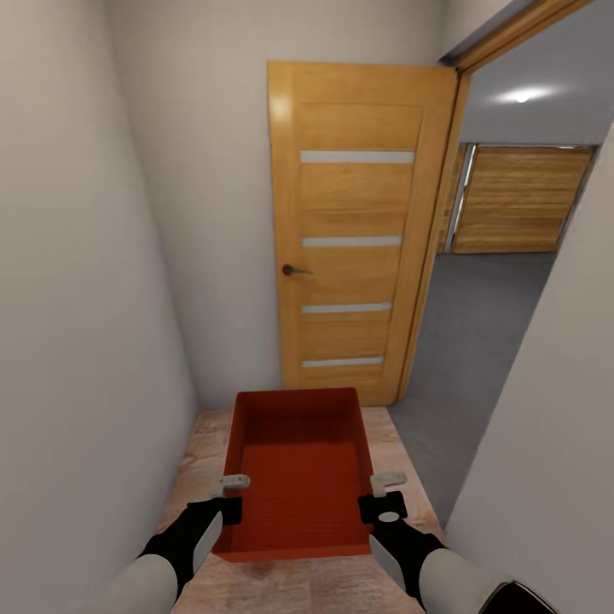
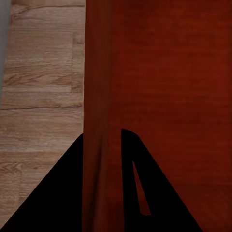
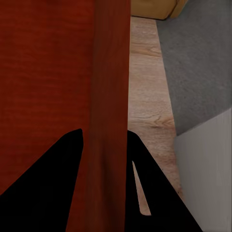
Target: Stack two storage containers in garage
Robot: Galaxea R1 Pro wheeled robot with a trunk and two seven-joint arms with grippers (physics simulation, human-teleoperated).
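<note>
L gripper [image 1: 228, 496] & R gripper [image 1: 381, 495] each pinch a side wall of the container [image 1: 298, 477]. I'd keep it level, swing right past the door [image 1: 358, 230] onto the garage floor [image 1: 477, 341].

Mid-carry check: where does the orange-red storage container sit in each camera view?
Head view: storage container low centre, between both grippers.
Left wrist view: its side wall runs between the fingers, interior beside.
Right wrist view: its other wall between the fingers.
Shared landmark: wood-plank floor.

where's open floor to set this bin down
Open: the grey concrete through the doorway, between the open door and right wall. Tight: the wood floor of the hall, where the bin, held by left gripper and right gripper, leaves thin strips each side.
</note>
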